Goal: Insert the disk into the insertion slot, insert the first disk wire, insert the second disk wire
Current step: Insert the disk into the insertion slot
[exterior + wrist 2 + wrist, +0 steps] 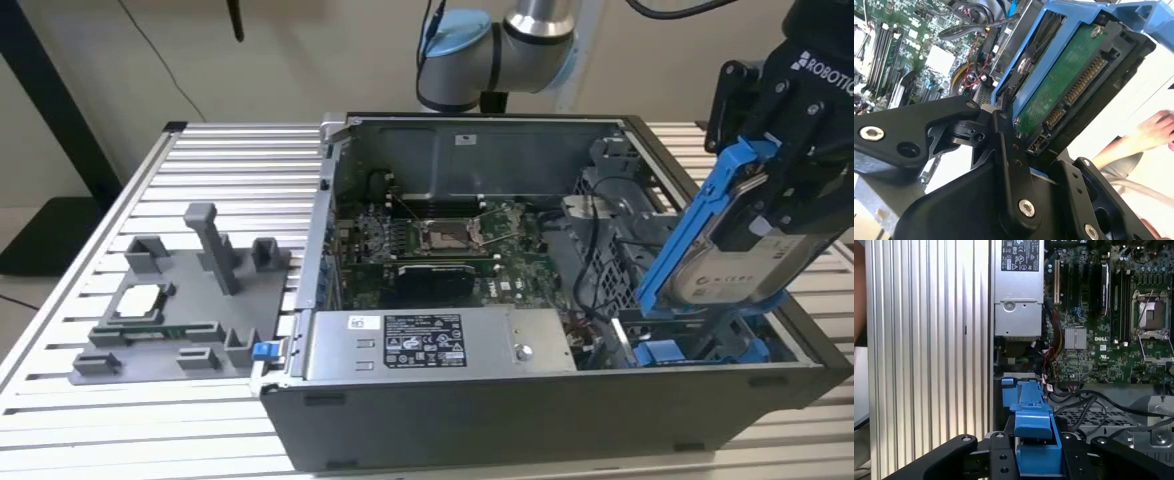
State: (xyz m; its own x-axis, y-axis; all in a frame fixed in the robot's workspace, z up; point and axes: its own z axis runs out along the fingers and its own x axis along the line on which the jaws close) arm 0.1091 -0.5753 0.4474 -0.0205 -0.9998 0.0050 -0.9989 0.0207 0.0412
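My gripper (771, 205) is shut on the disk (731, 268), a silver-grey drive with a white label in a bright blue carrier (678, 240). The disk hangs steeply tilted at the exterior view's right. Its lower end is just above the insertion slot (694, 348), a blue-trimmed bay of the grey drive cage. In the second wrist view the black fingers (1008, 150) clamp the carrier beside the disk's green board and connector (1064, 90). The first wrist view shows the blue carrier (1034, 432) between the fingers (1001, 460). Black cables (1089, 400) lie by the cage; I cannot tell which are the disk wires.
The open computer case holds a labelled grey power-supply box (441, 345) and the motherboard (441, 240). A grey fixture (187, 300) with small parts stands on the slatted table (160, 420) at the exterior view's left. A person's hand (1149, 135) is near the case.
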